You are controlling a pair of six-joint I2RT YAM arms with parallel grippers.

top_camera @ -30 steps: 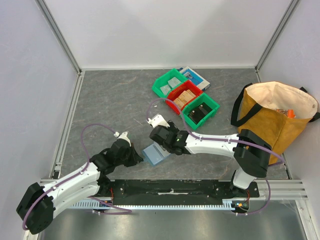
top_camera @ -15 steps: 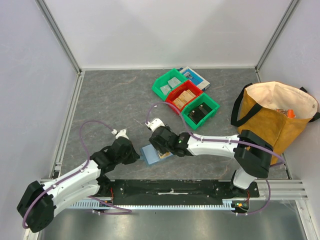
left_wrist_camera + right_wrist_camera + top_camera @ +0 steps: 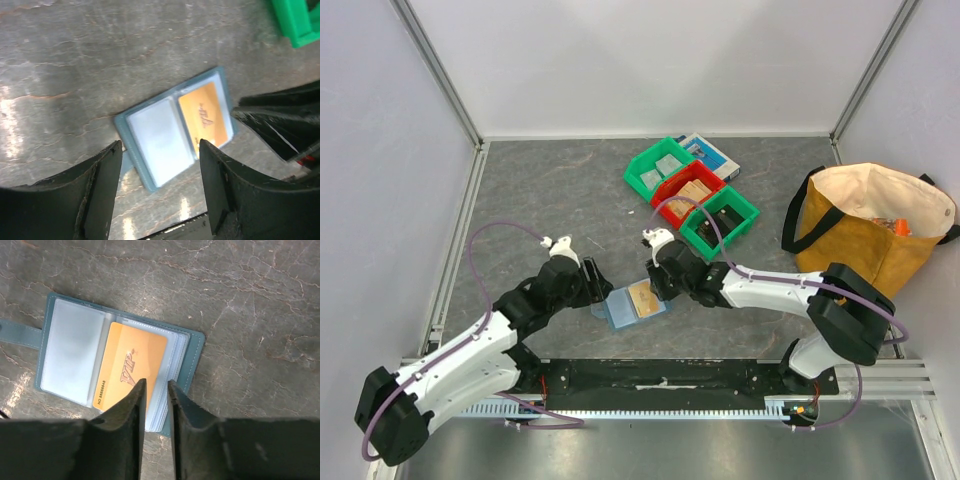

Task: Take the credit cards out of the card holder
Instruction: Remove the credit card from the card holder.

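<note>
Card holder lies open on the table, orange card in one pocket and not yet out: extraction step. Your left gripper hangs spread above it; the right gripper has its jaws a slit apart at the card's edge, and you cannot tell whether it grips. Next, pin the holder and slide the card clear.

The orange card, seated in the right-hand pocket of the open card holder, carries "VIP" in slanted script. Along its long edge runs "No" followed by a digit string beginning 888; the remaining digits are not reliably legible.
</note>
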